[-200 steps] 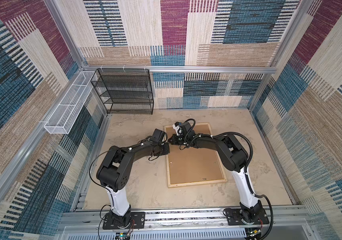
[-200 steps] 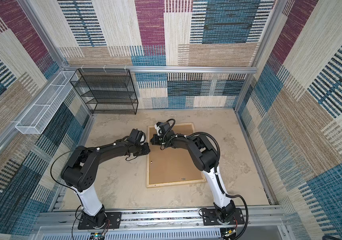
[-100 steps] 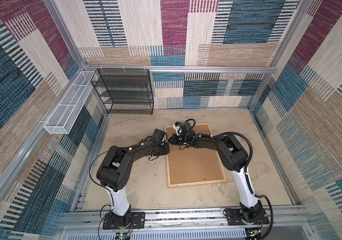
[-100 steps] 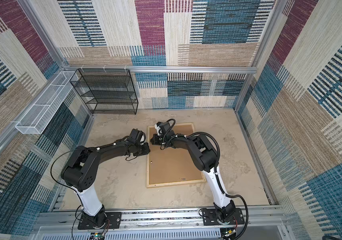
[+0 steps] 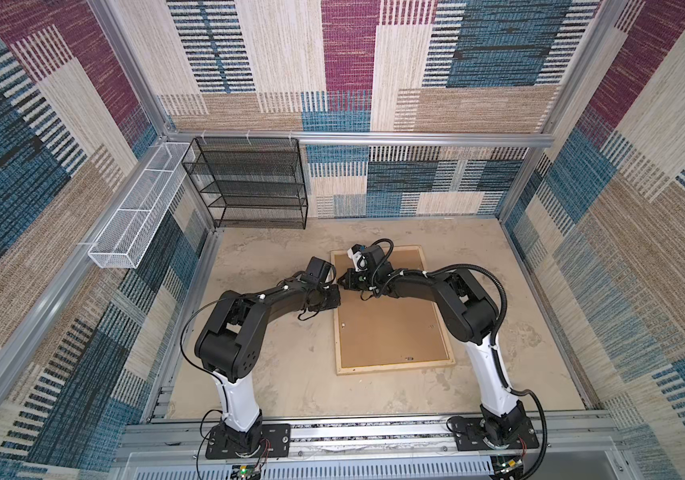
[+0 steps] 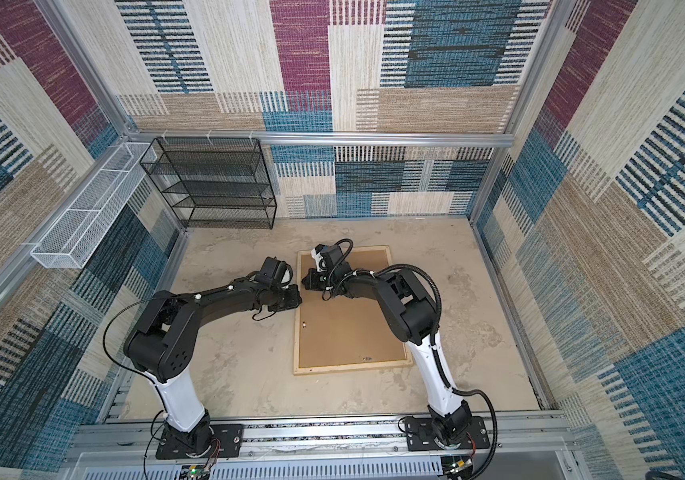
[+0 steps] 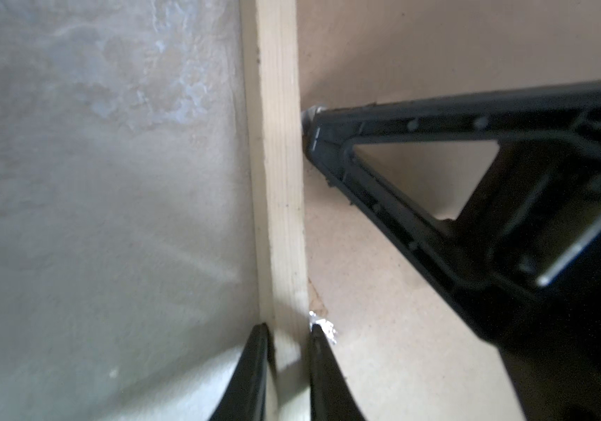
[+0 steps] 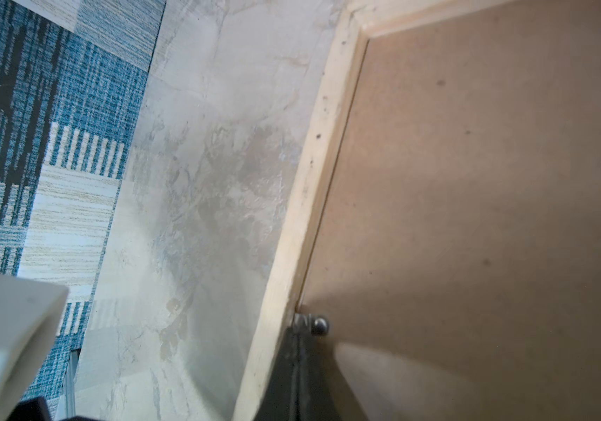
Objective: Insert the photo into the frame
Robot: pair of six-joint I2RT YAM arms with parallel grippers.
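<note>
Frame (image 5: 394, 367) flat, back up, on tabletop (image 5: 282, 353), fibreboard backing (image 5: 390, 324) seated; left gripper (image 7: 286, 339) jaws clamp its side bar, right gripper (image 8: 300, 342) jaws together at a metal tab (image 8: 319, 325); likely light, stiff, breakable, so grip the bars.

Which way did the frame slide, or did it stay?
No, it stayed. In a top view the frame keeps its place against the black shelf.

Both top views: mounted high at the cell's front, looking down and inward, far off (a near-identical pair), sharing the whole table (image 5: 290, 353). Left wrist and right wrist views: very close, both share the frame (image 7: 277, 182) bar and the backing board (image 8: 474, 182).
</note>
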